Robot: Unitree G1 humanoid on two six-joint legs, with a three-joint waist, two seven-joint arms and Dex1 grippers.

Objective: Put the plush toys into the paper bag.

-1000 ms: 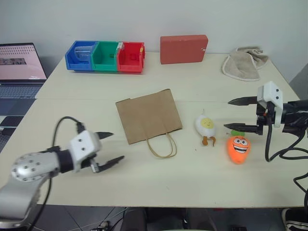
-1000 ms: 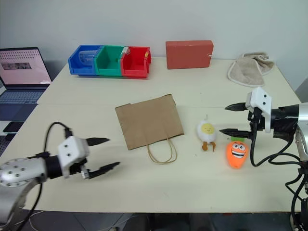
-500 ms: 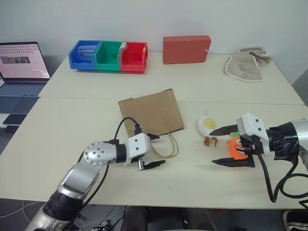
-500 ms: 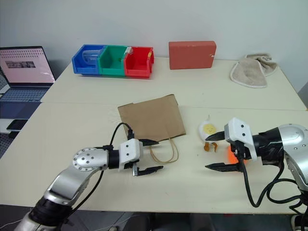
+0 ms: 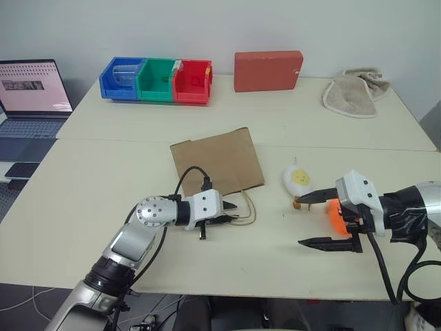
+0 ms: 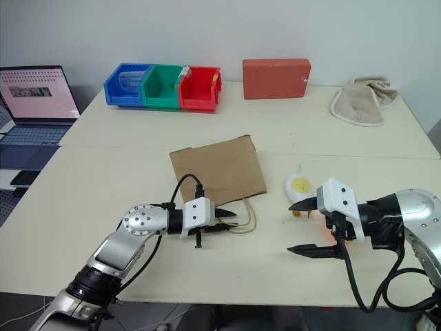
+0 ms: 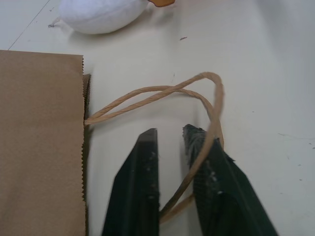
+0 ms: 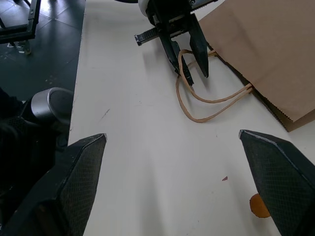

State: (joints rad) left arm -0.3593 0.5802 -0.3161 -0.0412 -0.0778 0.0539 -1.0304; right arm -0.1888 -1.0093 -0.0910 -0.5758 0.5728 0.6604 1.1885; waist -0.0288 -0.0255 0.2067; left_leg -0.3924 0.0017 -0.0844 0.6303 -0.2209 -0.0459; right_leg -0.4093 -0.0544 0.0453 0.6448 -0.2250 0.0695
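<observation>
The brown paper bag (image 5: 217,162) lies flat mid-table, its thin loop handles (image 7: 162,93) trailing toward the front edge. My left gripper (image 5: 233,215) is closing on one handle loop, the cord not yet pinched between its black fingers (image 7: 142,187). To the right of the bag lies the white egg toy (image 5: 298,179). Just right of the egg, the orange carrot toy (image 5: 335,215) is partly hidden behind my right gripper (image 5: 299,222). That gripper is open wide and empty, its fingers pointing left toward the bag, the upper fingertip near the egg's brown legs.
Blue, green and red bins (image 5: 155,79) stand at the back left. A red block (image 5: 267,70) is at the back centre, a beige towel (image 5: 355,91) at the back right. A laptop (image 5: 31,93) sits on a side table to the left.
My left gripper travelled right to the bag's handles and is closing on one loop. My right gripper came down and nearer the front edge beside the carrot, staying open.
</observation>
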